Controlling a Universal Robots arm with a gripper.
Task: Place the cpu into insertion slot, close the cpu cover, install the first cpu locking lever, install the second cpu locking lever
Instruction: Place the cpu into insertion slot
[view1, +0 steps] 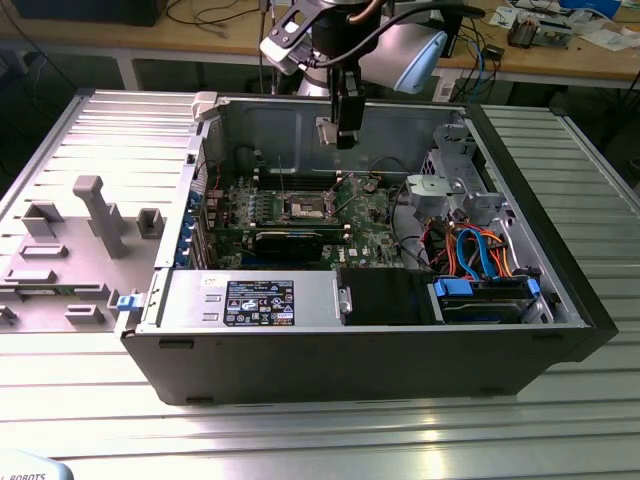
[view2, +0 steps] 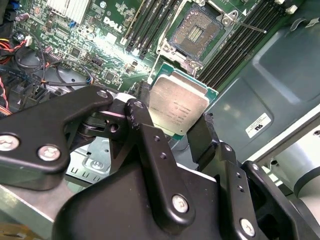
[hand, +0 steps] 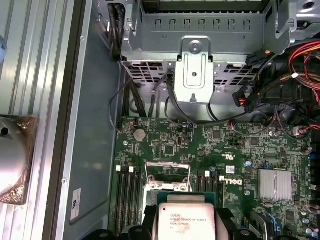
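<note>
A: What is seen in the exterior view?

B: An open computer case (view1: 350, 345) is laid on its side on a ribbed table (view1: 300, 430). In the upper middle of the frame the gripper (view1: 338, 135) is hung above the case, and a small pale square, taken to be the cpu (view1: 327, 133), is carried by it. The insertion slot (view1: 305, 208) is found lower, near the centre of the frame, on the green board (view1: 375, 215), well apart from the chip.

A: And in the second wrist view?

B: The gripper (view2: 170, 122) is closed on the cpu (view2: 178, 106). The chip is pinched at two opposite edges by the black fingers (view2: 142, 125). The insertion slot (view2: 197, 31) is seen beyond it. Its dark centre is bare, so nothing is held in it yet.

A: And in the first wrist view?

B: The cpu (hand: 186, 220) is shown with its metal top toward the camera, near the insertion slot (hand: 167, 175). The board, a grey drive cage (hand: 195, 50) and red and black cables (hand: 280, 65) are contained in the case.

A: What could go wrong?

B: It is judged that the chip could be lowered tilted or wrongly turned, and then the contacts would be bent. As only thin edges are gripped, it could also slip and be dropped on the board.
</note>
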